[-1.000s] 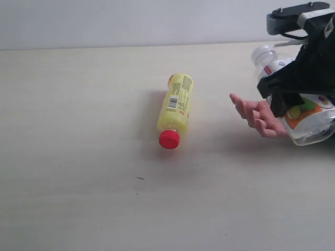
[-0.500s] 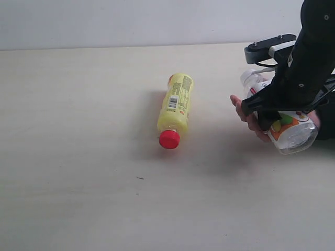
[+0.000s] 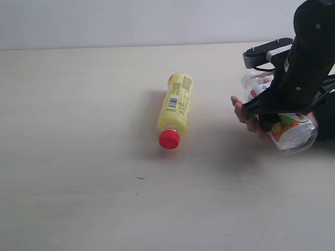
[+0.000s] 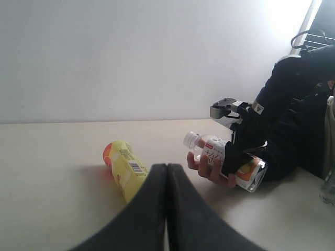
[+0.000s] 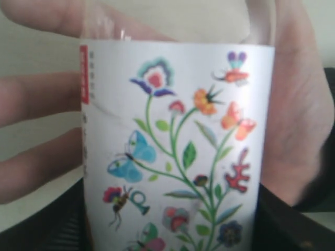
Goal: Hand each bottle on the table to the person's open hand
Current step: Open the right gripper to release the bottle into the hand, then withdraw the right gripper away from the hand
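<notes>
While the R gripper [image 3: 272, 112] is clamped across the clear btl [image 3: 291, 132] (white cap, flower-print label), that btl lies in the person's hand [image 3: 246, 116] at the right of the table [image 3: 78, 183]. So this handover looks nearly done; I'd judge only the release is left. R wrist view agrees: the label fills the frame w/ palm and fingers right behind it.

Yellow btl [image 3: 176, 104] isn't dealt with yet. It lies on its side mid-table, red cap [image 3: 169, 139] toward the near edge, well apart from hand and arm. No other btls show in the exterior view, so can't tell whether any were handed over already. L gripper [image 4: 166, 175] is outside the exterior view, jaws pressed together, holding nothing.

Vs 1 s ago: R gripper + clear btl were further right, clear of the hand, which lay open and bare. Half a sec ago they'd reached it. Now the btl sits a bit deeper in the palm. Yellow btl hasn't moved.
</notes>
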Robot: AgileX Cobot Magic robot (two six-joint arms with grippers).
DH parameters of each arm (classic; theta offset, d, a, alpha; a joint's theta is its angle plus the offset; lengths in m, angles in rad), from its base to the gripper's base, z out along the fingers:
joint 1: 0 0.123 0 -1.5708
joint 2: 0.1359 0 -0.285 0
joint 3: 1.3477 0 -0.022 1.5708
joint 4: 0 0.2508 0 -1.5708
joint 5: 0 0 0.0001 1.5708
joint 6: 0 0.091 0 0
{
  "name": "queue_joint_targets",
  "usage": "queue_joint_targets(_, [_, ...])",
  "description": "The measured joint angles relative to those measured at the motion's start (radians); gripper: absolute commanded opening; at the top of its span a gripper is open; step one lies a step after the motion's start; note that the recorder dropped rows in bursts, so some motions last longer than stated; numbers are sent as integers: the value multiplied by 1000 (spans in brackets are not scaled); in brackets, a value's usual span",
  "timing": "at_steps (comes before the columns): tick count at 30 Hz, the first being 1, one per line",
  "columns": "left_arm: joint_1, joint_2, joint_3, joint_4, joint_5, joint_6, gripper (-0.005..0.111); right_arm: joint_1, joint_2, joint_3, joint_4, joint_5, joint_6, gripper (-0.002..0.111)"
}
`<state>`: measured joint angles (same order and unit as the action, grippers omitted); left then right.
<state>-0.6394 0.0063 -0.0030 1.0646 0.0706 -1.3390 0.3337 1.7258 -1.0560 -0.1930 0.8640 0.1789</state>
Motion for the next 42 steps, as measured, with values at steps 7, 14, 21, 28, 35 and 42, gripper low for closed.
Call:
queue_joint_targets(7, [0,0,0,0,0,0,0,0,0,0,-4,0,0,78])
queue_joint_targets(14, [0,0,0,0,0,0,0,0,0,0,-16,0,0,88])
queue_joint_targets(21, [0,0,0,0,0,0,0,0,-11,0,-27,0,0,89])
queue_joint_targets(28, [0,0,0,0,0,0,0,0,-238,0,-42,-34,0,88])
queue_joint_targets(35, [0,0,0,0,0,0,0,0,-520,1,-42,154,-37,24])
queue_joint_targets(42, [0,0,0,0,0,0,0,0,-834,115,42,108,-109,0])
